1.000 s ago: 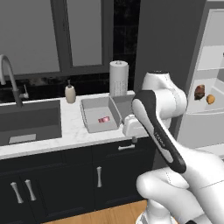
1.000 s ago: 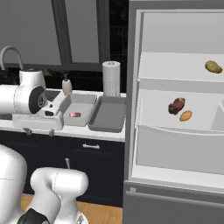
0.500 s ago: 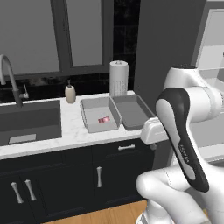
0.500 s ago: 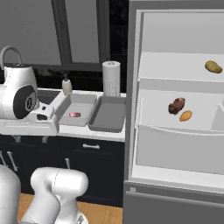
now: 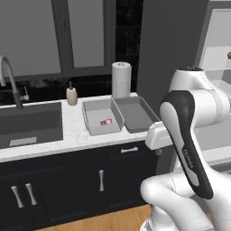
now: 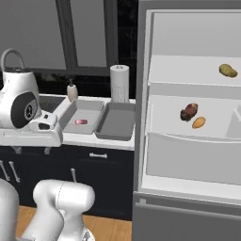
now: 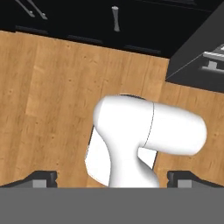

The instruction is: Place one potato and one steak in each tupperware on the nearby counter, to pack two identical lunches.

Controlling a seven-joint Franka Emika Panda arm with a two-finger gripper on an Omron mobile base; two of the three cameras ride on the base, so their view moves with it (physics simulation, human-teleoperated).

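Observation:
Two grey tupperware trays sit side by side on the counter point(image 5: 76, 136). The left tupperware point(image 5: 95, 112) holds a small red steak point(image 5: 106, 122); the right tupperware point(image 5: 135, 113) holds nothing. In the open fridge, one potato point(image 6: 228, 70) lies on the upper shelf. A dark steak point(image 6: 188, 111) and an orange potato point(image 6: 199, 123) lie on the shelf below. My gripper point(image 6: 32, 149) hangs in front of the counter's edge, away from the trays, and points down. In the hand view my gripper point(image 7: 113, 178) is open and holds nothing, over the wood floor.
A paper towel roll point(image 5: 121, 79) stands behind the trays, with a soap bottle point(image 5: 71, 95) to its left. The dark sink point(image 5: 27, 126) and its faucet point(image 5: 9, 76) are further left. The open fridge point(image 6: 188, 155) flanks the counter on the right. Black cabinets run below.
The arm has swung back from over the counter toward the base, carrying the hand off the trays to the counter's front. The gripper stayed open. The food has not moved.

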